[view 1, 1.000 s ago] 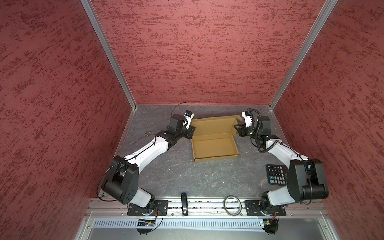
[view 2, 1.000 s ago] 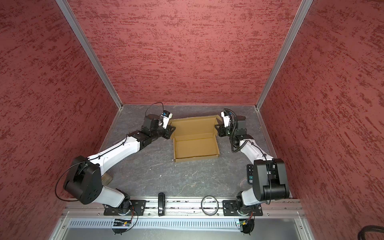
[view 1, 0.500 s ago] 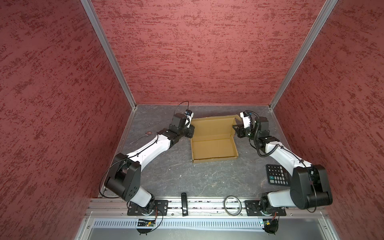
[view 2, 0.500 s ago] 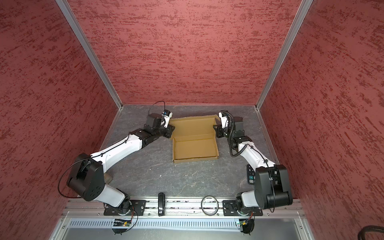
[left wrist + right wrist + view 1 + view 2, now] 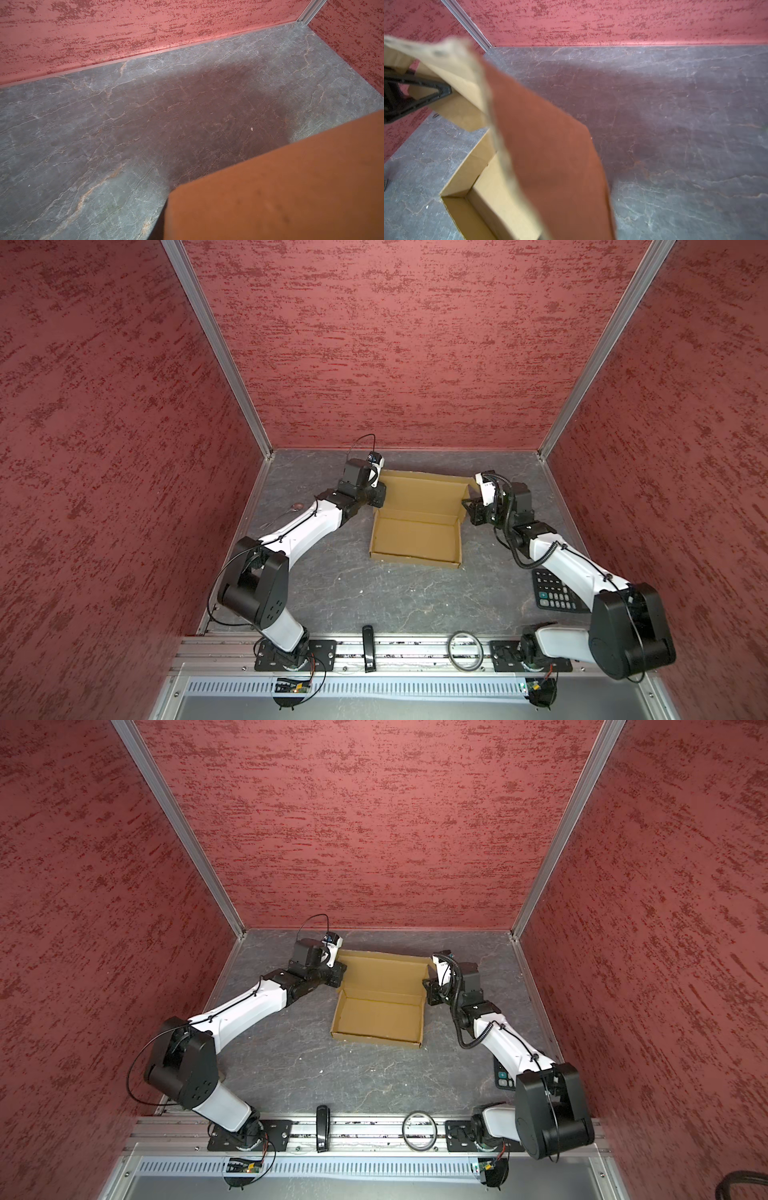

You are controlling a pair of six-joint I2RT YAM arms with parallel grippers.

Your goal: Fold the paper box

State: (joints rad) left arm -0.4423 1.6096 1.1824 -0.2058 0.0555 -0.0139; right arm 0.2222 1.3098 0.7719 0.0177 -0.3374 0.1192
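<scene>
Brown corrugated cardboard paper box (image 5: 415, 533) sits open mid-back on the grey stone-patterned table (image 5: 374, 597), lid raised. The right gripper (image 5: 468, 508) pinches its side flap; the left gripper (image 5: 380, 493) meets the opposite edge (jaws hidden; cannot tell their state).

**Box turns and slides left between the arms**

In both top views the paper box (image 5: 415, 537) has turned a little clockwise and slid toward the left arm's side. Its near edge, which rose toward the right a second ago, now drops toward the right; the far edge of the lid (image 5: 424, 493) has tilted the same way. The right gripper (image 5: 468, 506) has moved in toward the middle and nearer the rail (image 5: 415, 649); its arm's elbow has sunk toward the rail; its forearm now covers more of the calculator (image 5: 552, 593). The elbow of the left arm (image 5: 307, 526) has swung farther from the rail and slightly toward the middle.
</scene>
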